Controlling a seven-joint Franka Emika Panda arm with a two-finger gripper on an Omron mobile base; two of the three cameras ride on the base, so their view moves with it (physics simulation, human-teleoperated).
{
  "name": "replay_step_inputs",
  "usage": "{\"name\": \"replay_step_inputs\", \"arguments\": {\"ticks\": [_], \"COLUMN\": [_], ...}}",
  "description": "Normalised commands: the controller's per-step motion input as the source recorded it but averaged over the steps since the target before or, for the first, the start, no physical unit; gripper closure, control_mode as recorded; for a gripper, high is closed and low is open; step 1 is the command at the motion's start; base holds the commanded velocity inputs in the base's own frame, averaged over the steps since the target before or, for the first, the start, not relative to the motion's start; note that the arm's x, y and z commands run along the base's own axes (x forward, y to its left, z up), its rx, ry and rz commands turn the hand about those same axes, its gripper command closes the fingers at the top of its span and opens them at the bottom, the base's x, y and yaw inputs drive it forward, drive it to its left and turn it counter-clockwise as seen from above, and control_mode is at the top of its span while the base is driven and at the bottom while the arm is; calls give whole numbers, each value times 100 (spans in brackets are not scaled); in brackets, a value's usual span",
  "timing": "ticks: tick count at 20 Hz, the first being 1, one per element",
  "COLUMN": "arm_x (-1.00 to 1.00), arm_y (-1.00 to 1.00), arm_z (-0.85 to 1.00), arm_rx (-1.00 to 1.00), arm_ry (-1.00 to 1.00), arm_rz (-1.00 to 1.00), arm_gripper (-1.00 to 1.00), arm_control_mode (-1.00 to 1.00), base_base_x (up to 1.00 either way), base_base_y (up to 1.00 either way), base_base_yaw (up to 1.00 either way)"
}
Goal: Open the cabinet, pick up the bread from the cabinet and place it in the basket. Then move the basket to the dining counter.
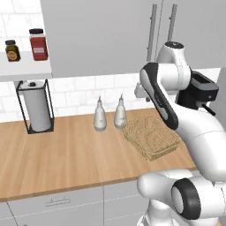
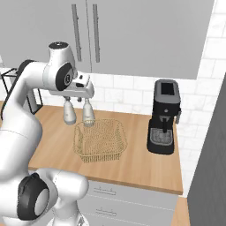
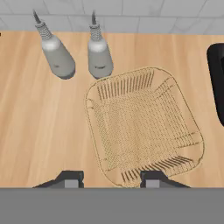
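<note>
The end effector [image 3: 109, 178] hangs above the tabletop [image 3: 39, 131] with its fingertips [image 3: 70, 178] spread apart and nothing between them. The basket [image 3: 144, 127] sits on the tabletop directly below, holding nothing. In the hand view, two grey bottles [image 3: 98, 57] stand at 11 o'clock from the basket. In the right base view, the cabinet [image 2: 132, 35] doors are shut, and a coffee machine [image 2: 164, 117] stands at 3 o'clock from the basket.

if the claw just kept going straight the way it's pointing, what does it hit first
Probably the basket. The claw points down at the worktop, and the near edge of the basket lies just ahead of its fingertips. Depth is unclear, so one tip might land on bare wood beside the rim.
</note>
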Motion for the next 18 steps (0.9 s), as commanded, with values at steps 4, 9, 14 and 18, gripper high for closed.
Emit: {"name": "replay_step_inputs", "arguments": {"ticks": [4,9,14,18], "arm_x": [-39,-31,46,18], "arm_y": [0,0,0,0], "arm_z": [-3,23,50,94], "arm_rx": [-1,0,0,0], "arm_ry": [-3,-32,-29,-18], "arm_rz": [1,-2,-7,-2], "arm_gripper": [-100,-100,-100,-100], "arm_control_mode": [-100,-100,-100,-100], "base_base_x": [0,0,0,0], "base_base_y": [0,0,0,0], "base_base_yaw": [0,0,0,0]}}
